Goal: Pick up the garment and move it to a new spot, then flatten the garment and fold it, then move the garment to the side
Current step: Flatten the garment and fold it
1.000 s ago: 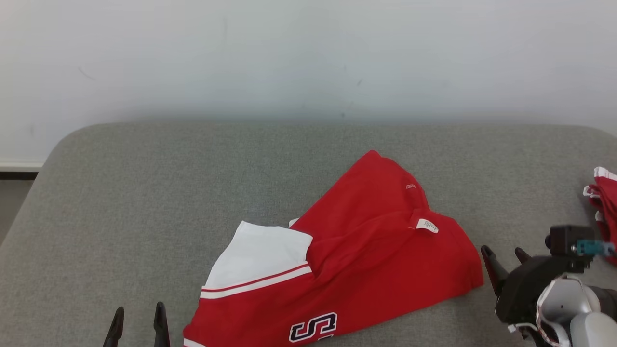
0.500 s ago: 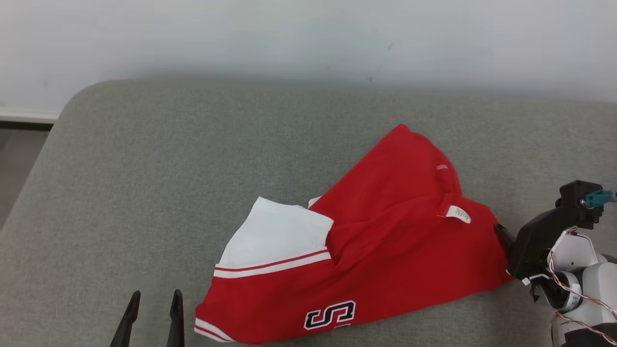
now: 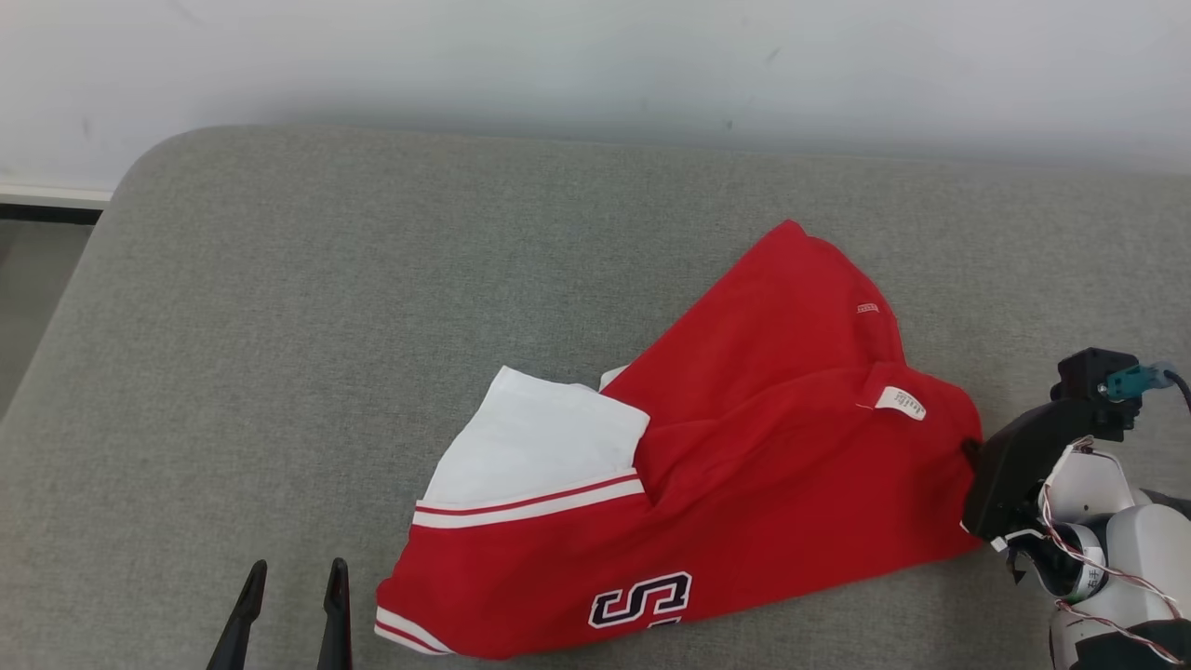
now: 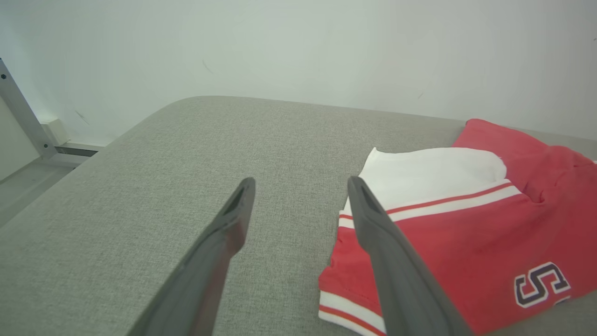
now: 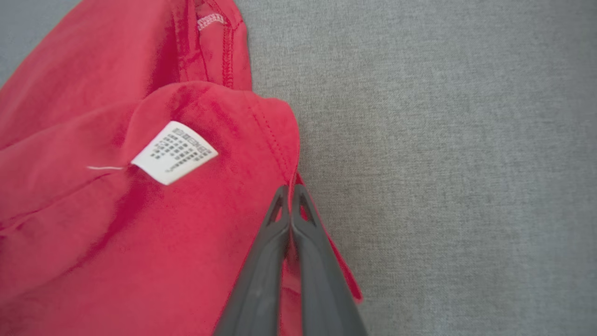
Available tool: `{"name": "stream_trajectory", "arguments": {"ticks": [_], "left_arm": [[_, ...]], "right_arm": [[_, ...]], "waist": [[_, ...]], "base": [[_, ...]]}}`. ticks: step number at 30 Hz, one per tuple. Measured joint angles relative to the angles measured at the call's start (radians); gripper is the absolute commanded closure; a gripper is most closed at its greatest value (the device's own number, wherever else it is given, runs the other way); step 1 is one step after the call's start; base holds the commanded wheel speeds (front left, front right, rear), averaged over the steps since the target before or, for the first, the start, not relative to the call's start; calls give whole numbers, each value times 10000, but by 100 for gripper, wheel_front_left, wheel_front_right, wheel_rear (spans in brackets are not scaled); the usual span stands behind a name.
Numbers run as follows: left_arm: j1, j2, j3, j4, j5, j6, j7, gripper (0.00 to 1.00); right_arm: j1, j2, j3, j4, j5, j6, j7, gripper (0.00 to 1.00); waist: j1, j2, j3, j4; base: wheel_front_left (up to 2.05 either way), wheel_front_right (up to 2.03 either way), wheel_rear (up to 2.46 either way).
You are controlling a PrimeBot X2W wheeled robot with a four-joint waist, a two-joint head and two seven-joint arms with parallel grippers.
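The garment, a red shirt with a white panel, lies rumpled on the grey bench, right of the middle, one part flopped over another and its label showing. The right hand has its fingers pressed together on the shirt's right edge, pinching the hem. The left hand hangs spread beside the striped lower-left corner, touching nothing. To my eye the job is barely begun: a grip is on, but the shirt is not lifted. The move to a new spot, the flattening, the fold and the shift aside are all left.
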Motion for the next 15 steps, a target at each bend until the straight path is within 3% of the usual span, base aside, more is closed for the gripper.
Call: {"name": "stream_trajectory", "arguments": {"ticks": [7, 15], "left_arm": [[-28, -50, 69, 52, 0, 0, 0, 0], [33, -142, 180, 125, -8, 0, 2, 0]], "right_arm": [[547, -245, 176, -1037, 345, 0, -506, 100], [3114, -163, -90, -3743, 663, 0, -715, 100]], "waist": [[0, 0, -98, -227], [-1, 0, -272, -598]], "base": [[0, 0, 0], [0, 0, 0]]}}
